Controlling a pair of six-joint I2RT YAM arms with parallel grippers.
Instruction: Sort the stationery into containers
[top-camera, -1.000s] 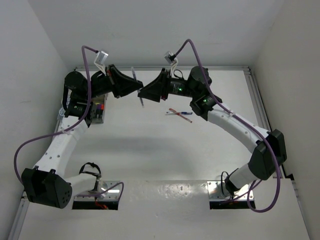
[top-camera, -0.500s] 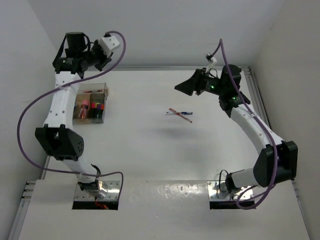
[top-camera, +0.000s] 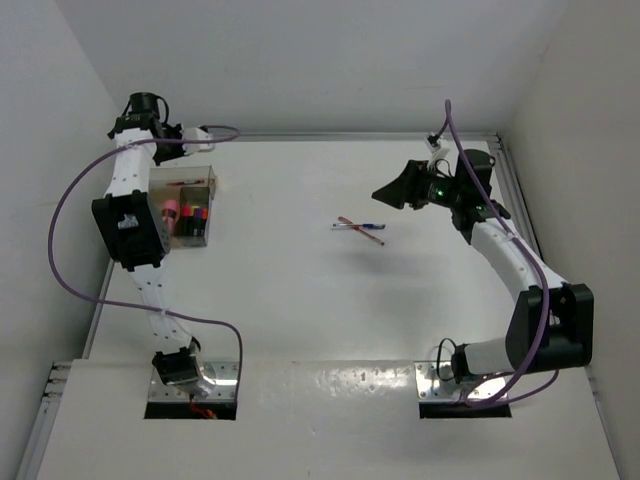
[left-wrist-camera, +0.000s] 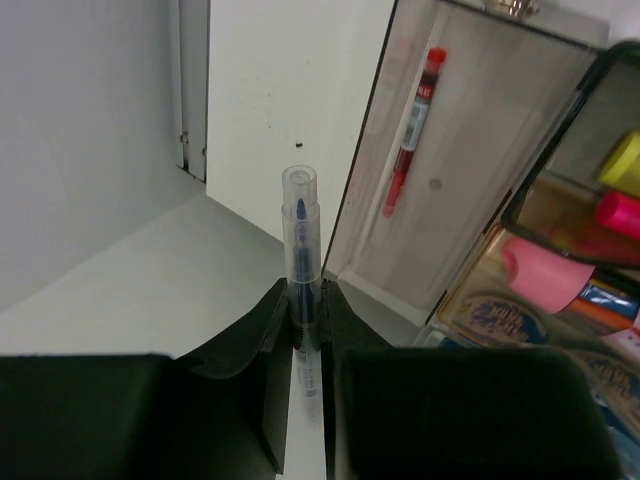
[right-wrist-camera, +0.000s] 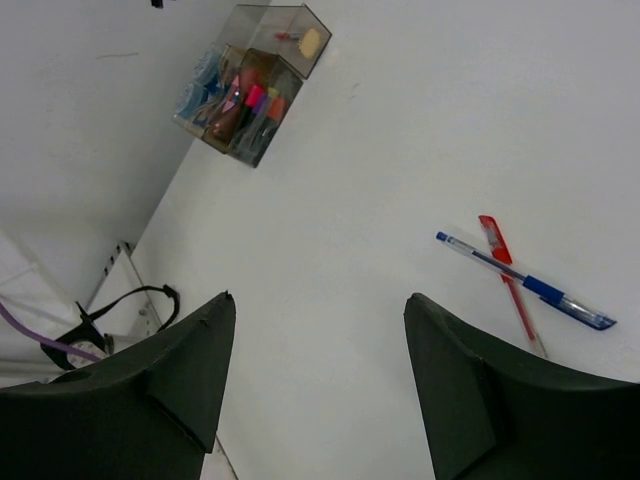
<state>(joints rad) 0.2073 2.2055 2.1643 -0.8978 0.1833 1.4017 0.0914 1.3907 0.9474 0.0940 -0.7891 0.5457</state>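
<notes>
My left gripper (left-wrist-camera: 303, 292) is shut on a clear pen with blue ink (left-wrist-camera: 301, 235), which points up and forward out of the jaws. It is at the back left (top-camera: 192, 142), just beyond the organiser box (top-camera: 186, 206). The box (left-wrist-camera: 470, 170) lies to the right of the pen, with a red pen (left-wrist-camera: 411, 128) in its tan compartment and yellow (left-wrist-camera: 622, 160) and pink (left-wrist-camera: 620, 213) highlighters, a pink bottle (left-wrist-camera: 545, 275) and a blue-speckled jar (left-wrist-camera: 510, 322) in the others. My right gripper (right-wrist-camera: 318, 300) is open and empty above the table (top-camera: 397, 190). A blue pen (right-wrist-camera: 525, 282) crosses a red pen (right-wrist-camera: 508, 276) on the table (top-camera: 360, 229).
The side wall (left-wrist-camera: 80, 130) and the table's back left corner are close to the left gripper. The organiser box also shows far off in the right wrist view (right-wrist-camera: 252, 82). A black cable loop (right-wrist-camera: 120, 310) lies near the left table edge.
The left arm has swung from the table's middle to the back left by the box, carrying the pen. The right arm has drawn back to the right with its jaws open.
</notes>
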